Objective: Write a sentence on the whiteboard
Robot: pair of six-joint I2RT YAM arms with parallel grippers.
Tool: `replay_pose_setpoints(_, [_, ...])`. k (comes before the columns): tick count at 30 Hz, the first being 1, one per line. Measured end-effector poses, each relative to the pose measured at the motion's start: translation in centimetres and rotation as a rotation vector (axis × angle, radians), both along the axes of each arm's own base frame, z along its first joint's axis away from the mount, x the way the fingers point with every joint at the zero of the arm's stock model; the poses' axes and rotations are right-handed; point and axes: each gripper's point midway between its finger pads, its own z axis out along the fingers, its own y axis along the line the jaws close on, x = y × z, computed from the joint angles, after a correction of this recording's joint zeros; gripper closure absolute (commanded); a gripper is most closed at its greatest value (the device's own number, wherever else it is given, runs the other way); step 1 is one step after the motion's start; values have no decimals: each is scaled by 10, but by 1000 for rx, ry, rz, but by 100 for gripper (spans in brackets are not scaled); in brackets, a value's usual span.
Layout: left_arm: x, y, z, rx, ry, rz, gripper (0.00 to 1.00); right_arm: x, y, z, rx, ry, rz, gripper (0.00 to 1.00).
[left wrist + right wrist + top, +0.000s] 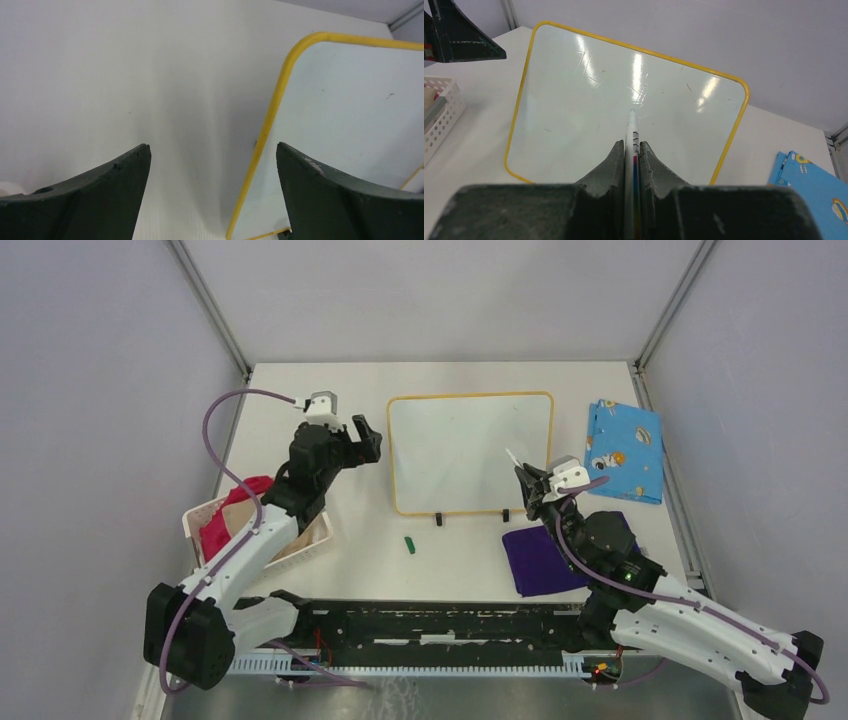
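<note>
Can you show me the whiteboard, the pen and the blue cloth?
whiteboard [470,450]: top view, its bare white middle.
pen [631,127]: right wrist view, the white barrel near its tip.
blue cloth [626,450]: top view, its middle.

Nothing legible anywhere: no words, labels, brands or numbers. On the whiteboard [470,450], toward the far edge of the desk [450,565], only faint scratches and glare. On the marker [631,131], coloured marks too blurred to read.
</note>
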Motion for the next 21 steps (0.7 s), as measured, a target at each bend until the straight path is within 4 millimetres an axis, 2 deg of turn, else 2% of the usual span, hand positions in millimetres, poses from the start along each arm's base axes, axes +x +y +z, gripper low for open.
replay_pose_setpoints(5, [19,-16,11,-104,-11,-118,0,4,6,-7,-23,15,1,100])
replay_pose_setpoints(11, [42,-4,17,-317,-46,-236,0,6,11,-15,-52,30,8,100])
replay_pose_setpoints(13, [41,-8,13,-361,-55,-312,0,6,11,-13,-53,26,8,100])
replay_pose_setpoints(17, [30,-32,2,-407,-36,-487,0,6,11,-6,-42,13,7,100])
replay_pose_setpoints(21, [22,-45,2,-419,-57,-606,0,7,11,-6,-46,11,8,100])
